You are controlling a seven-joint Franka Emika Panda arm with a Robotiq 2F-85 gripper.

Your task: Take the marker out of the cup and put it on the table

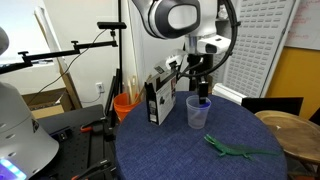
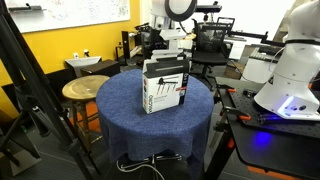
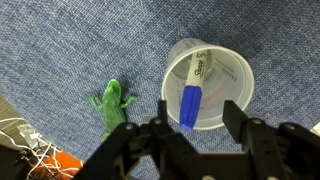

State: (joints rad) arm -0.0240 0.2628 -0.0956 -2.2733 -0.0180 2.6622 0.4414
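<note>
Currently the marker leans inside the cup on the table. Above it the gripper hangs empty, jaws partly open.

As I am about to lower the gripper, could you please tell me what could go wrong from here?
1. The translucent whitish plastic cup looks light; a finger catching its rim could tip it.
2. The slim blue marker lies slanted in the cup, so the open gripper might pinch it off-centre and drop it.
3. The black-and-white carton stands close beside the cup; a wide swing might hit it.
</note>
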